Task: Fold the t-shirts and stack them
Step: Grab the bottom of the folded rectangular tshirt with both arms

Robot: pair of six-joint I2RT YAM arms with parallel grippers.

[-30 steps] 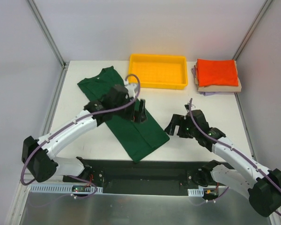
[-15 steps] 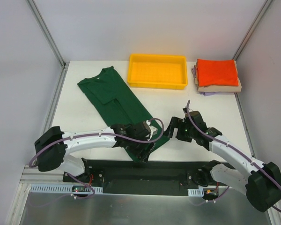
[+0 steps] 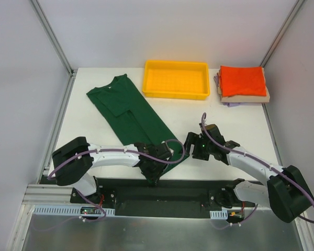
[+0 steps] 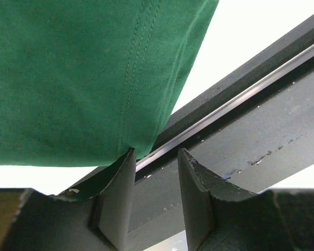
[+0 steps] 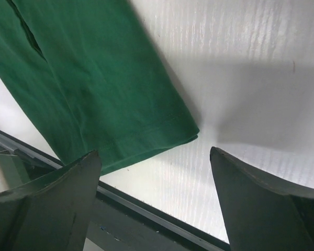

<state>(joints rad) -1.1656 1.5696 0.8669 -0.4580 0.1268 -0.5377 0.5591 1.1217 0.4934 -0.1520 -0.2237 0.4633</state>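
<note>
The dark green t-shirt [image 3: 131, 112] lies flat and slantwise on the left half of the bench [image 3: 235, 125], collar toward the far left and hem toward the near edge, with one hem corner reaching the bench's front lip. There we see the left claw [image 3: 153, 175]: its arm is stretched low along the near edge, and in the wrist view the jaws stand a narrow gap apart with one fingertip [image 4: 126, 157] touching the corner of the hem, no cloth between them, only the dark rail [image 4: 240, 104] below the lip. The right arm reaches in low from the right; the right claw [image 3: 191, 144] is spread wide, just above the hem's other corner, holding nothing. Well apart, at the far right corner, the folded t-shirts [image 3: 242, 83] sit stacked, orange-red on top, tan and lavender beneath. Just beside them stands a yellow tray [image 3: 175, 96].
</note>
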